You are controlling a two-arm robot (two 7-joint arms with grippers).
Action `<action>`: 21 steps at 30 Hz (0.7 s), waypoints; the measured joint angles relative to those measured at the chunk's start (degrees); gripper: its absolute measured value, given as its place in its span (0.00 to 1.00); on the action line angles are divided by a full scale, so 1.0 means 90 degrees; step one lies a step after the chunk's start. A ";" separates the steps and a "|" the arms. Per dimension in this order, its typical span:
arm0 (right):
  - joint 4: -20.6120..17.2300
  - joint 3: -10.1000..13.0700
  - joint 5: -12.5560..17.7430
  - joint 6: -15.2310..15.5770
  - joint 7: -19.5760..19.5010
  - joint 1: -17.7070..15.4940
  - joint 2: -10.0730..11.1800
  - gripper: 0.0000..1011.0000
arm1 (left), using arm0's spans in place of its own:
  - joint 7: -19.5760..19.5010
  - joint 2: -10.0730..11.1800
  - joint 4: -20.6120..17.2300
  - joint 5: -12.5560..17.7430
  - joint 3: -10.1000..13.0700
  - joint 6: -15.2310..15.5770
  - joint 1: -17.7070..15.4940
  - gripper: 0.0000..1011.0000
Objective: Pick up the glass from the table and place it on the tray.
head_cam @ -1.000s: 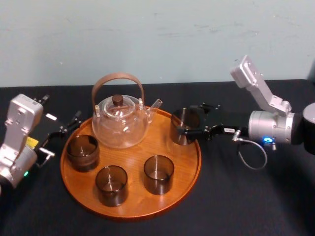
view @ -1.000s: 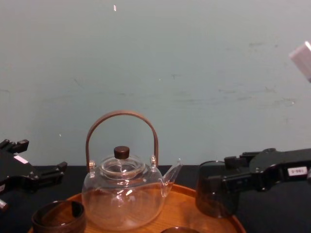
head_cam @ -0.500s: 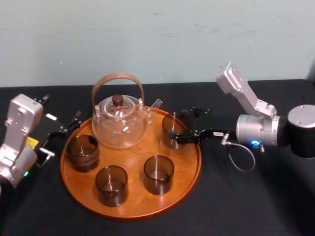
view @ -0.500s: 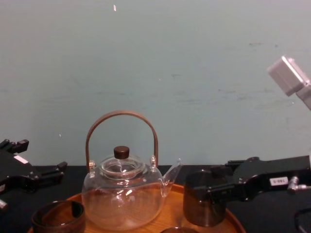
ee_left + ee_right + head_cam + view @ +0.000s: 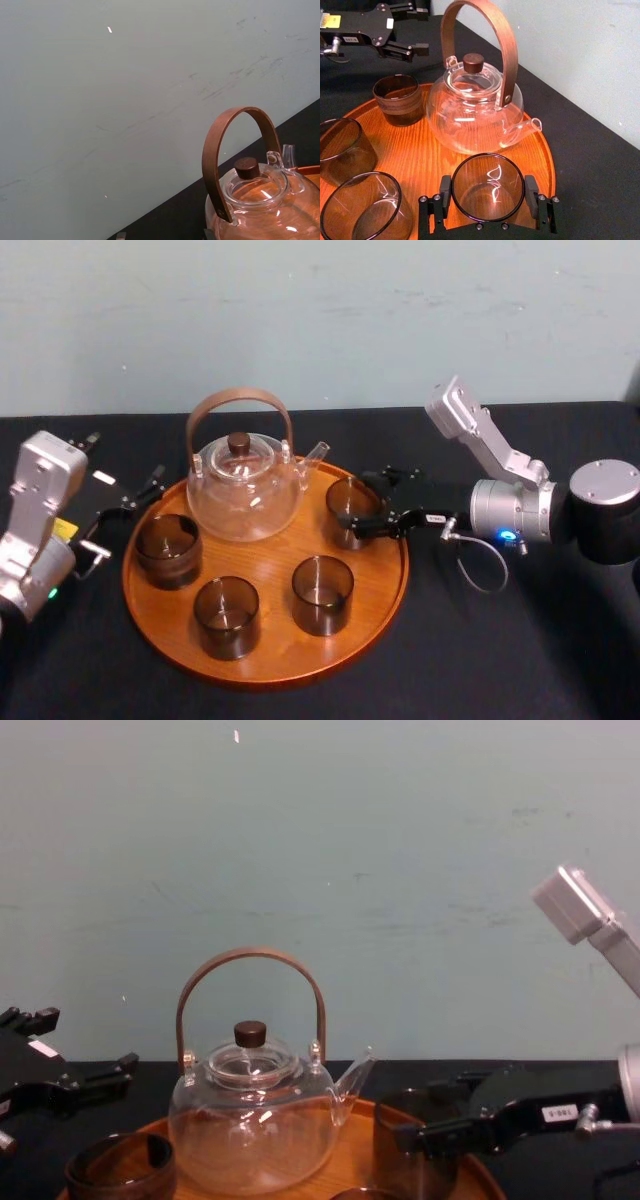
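Note:
A smoky clear glass (image 5: 347, 503) (image 5: 487, 187) stands upright over the back right part of the round wooden tray (image 5: 270, 560), just right of the teapot's spout. My right gripper (image 5: 358, 505) (image 5: 488, 196) reaches in from the right and is shut on the glass, one finger pressed on each side. In the chest view the glass (image 5: 412, 1150) sits low at the tray's (image 5: 360, 1120) rim, held by the right gripper (image 5: 422, 1118); whether its base touches the wood is hidden. My left gripper (image 5: 128, 503) is parked open in the air left of the tray.
A clear glass teapot (image 5: 245, 490) with a brown arched handle stands at the tray's back. Three more dark glasses stand on the tray: left (image 5: 168, 548), front (image 5: 227, 615) and front right (image 5: 322, 593). The black table (image 5: 480, 650) spreads around; a pale wall rises behind.
My right gripper has carried the glass leftward and lower, from over the tray's right rim to inside the tray near the teapot's spout. The left arm has not moved.

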 joint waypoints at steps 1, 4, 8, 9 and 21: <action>0.0029 -0.0001 -0.0007 -0.0005 0.0005 0.0005 -0.0012 0.89 | 0.0000 0.0000 0.0000 0.0000 0.0000 0.0000 0.0000 0.99; 0.0104 -0.0001 -0.0034 -0.0025 0.0026 0.0019 -0.0048 0.89 | 0.0000 0.0000 0.0000 0.0000 0.0000 0.0000 0.0000 0.99; 0.0206 -0.0001 -0.0067 -0.0045 0.0049 0.0039 -0.0100 0.89 | 0.0000 0.0000 0.0000 0.0000 0.0001 0.0000 0.0000 0.99; 0.0220 -0.0001 -0.0072 -0.0047 0.0052 0.0040 -0.0108 0.89 | 0.0000 0.0000 0.0000 0.0000 0.0000 0.0000 0.0000 0.99; 0.0387 0.0011 -0.0133 -0.0066 0.0076 0.0070 -0.0196 0.89 | 0.0000 0.0000 0.0000 0.0000 0.0000 0.0000 0.0000 0.99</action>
